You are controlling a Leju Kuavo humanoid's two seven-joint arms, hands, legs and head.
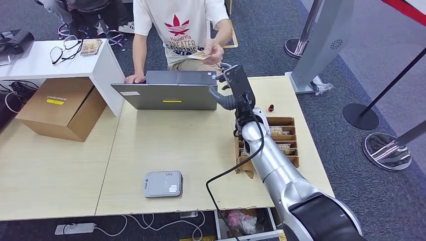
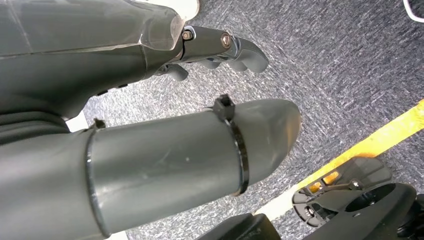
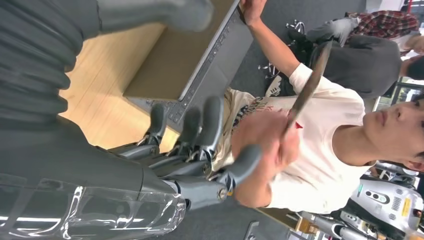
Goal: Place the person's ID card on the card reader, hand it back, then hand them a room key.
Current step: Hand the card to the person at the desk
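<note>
Robot reaching out for the ID card

Right hand (image 1: 232, 86) sits top centre, fingers spread and holding nothing, stretched toward the person's hand (image 1: 214, 50) gripping the card (image 1: 201, 55). Card reader (image 1: 163, 184) waits lower left of centre. Left hand (image 2: 220, 47) hangs down, fingers look loosely curled, holding nothing.

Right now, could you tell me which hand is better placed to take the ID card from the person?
The right hand: it is stretched over the table's far edge with fingers spread, just short of the ID card in the person's hand. The left hand hangs toward the floor.
</note>
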